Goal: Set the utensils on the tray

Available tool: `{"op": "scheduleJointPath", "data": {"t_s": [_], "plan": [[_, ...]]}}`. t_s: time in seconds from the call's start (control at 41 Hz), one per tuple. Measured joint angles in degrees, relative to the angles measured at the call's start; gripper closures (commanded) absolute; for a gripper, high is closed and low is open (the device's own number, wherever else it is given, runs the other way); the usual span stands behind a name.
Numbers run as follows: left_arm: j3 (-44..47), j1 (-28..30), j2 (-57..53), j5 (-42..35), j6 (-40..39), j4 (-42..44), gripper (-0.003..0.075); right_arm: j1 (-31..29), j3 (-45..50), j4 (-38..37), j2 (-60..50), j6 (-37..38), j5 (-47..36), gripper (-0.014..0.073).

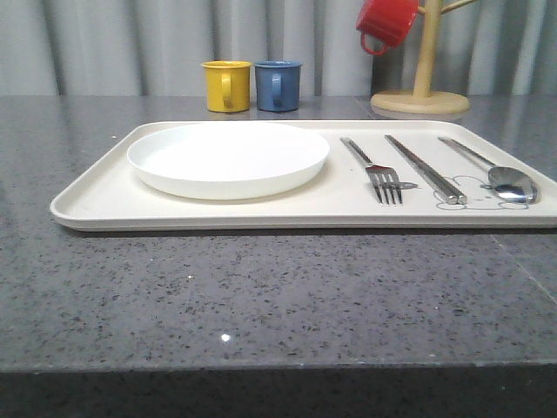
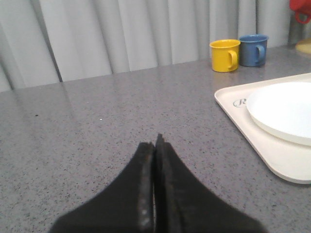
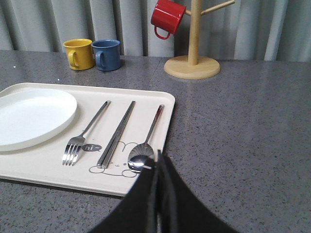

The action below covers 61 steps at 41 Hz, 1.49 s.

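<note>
Large flat rectangular cream tray [image 1: 87, 196] with raised rim and rounded corners lies on the grey speckled stone table [image 1: 261, 296], long side toward the robot. Round shallow white plate [image 1: 228, 158] sits on the tray's left half. Right of the plate, three slim silver pieces lie side by side, apart, handles pointing away: four-tined metal fork [image 1: 379, 174] nearest the plate, pair of metal chopsticks [image 1: 425, 169] in the middle, metal spoon [image 1: 500, 176] outermost, bowl resting by the line-drawn rabbit [image 3: 119, 158]. Behind the tray: pale wooden mug tree [image 1: 422, 91] with red mug [image 1: 386, 22] hanging from a peg; yellow mug [image 1: 226, 85] and blue mug [image 1: 278, 84] stand just beside each other. Left gripper [image 2: 155, 145] over bare table beside the tray, jaws pressed together, holding nothing. Right gripper [image 3: 158, 162] near the spoon's bowl, fingers closed, empty.
</note>
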Motion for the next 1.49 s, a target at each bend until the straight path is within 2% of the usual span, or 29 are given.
{"op": "scheduleJointPath", "data": {"t_s": [0.195, 0.537, 0.83, 1.489], "plan": [[7.1, 5.0, -0.1, -3.8, 0.0, -3.2, 0.0738, 0.0, 0.0, 0.0, 0.0, 0.0, 0.1, 0.0664], [18.5, 4.5, -0.1, -14.5, 0.0, -3.2, 0.0738, 0.0, 0.0, 0.0, 0.0, 0.0, 0.1, 0.0664], [18.5, 1.6, -0.1, -16.7, 0.0, -3.2, 0.0738, 0.0, 0.0, 0.0, 0.0, 0.0, 0.1, 0.0664], [18.5, 1.6, -0.1, -16.8, 0.0, -3.2, 0.0738, 0.0, 0.0, 0.0, 0.0, 0.0, 0.1, 0.0664]]}}
